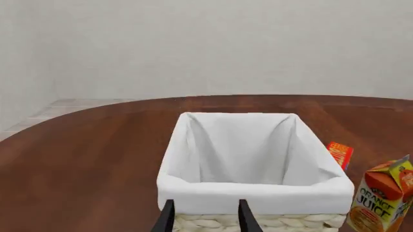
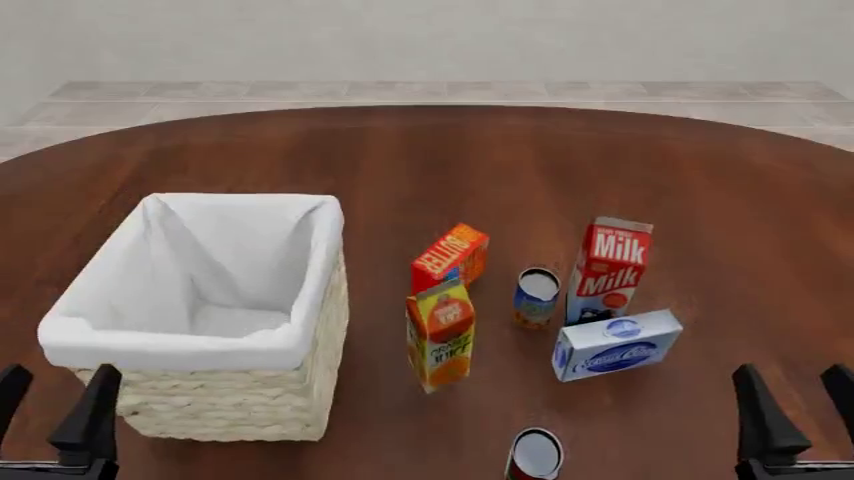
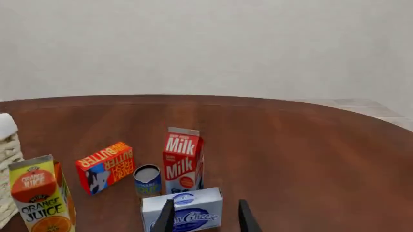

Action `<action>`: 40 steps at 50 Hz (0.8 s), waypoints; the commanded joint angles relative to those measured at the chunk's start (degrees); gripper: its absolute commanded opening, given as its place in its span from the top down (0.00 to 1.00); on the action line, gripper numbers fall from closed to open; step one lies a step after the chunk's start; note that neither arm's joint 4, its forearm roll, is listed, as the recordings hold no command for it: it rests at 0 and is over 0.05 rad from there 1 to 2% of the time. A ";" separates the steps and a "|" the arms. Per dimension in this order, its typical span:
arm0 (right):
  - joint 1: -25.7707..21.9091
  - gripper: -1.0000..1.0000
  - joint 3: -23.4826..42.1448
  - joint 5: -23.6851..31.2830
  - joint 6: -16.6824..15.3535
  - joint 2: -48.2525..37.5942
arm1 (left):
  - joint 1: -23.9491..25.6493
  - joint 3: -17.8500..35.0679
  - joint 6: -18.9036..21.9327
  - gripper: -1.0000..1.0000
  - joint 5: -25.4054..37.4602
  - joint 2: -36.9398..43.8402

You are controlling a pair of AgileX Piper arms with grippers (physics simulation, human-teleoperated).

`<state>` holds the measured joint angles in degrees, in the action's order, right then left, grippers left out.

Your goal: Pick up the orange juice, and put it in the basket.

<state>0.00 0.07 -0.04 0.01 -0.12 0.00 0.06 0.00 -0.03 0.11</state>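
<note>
You have open room above the orange juice point(image 2: 442, 335); the butter box point(image 2: 450, 256) crowds it just behind, the basket point(image 2: 240, 400) stands near its left, and a can point(image 2: 537, 296) and milk carton point(image 2: 610, 268) flank its right

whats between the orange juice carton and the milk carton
In the front view, a small open can stands on the brown table between the tall orange-and-yellow juice carton and the red-and-white milk carton; nothing else lies there.

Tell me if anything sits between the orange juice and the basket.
Nothing visible. The juice stands upright just right of the basket, with only bare table between them. The butter box is behind the juice, and the can and milk are further right.
</note>
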 commanded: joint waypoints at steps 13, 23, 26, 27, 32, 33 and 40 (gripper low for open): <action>0.22 0.00 0.58 0.05 -0.39 -0.29 | 0.02 0.18 -0.02 0.00 -0.08 0.32; 0.38 0.00 1.54 0.98 0.10 -0.40 | 0.02 0.18 0.00 0.00 -0.08 0.33; 0.54 0.00 1.54 0.59 0.22 -1.03 | 0.02 0.18 -0.01 0.00 -0.08 0.34; 0.63 0.00 1.62 0.51 0.32 -1.22 | -0.01 0.18 -0.01 0.00 -0.08 0.31; 0.46 0.00 1.82 1.79 0.74 -0.42 | 0.00 0.18 -0.01 0.00 -0.08 0.33; 0.46 0.00 1.82 1.56 0.60 -0.72 | 0.00 0.18 0.00 0.00 -0.08 0.32; 0.23 0.00 3.53 3.43 -0.41 -0.23 | 0.01 0.18 0.01 0.00 -0.08 0.33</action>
<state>0.39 2.03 1.62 0.16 -0.66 0.01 0.24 -0.01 -0.11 0.43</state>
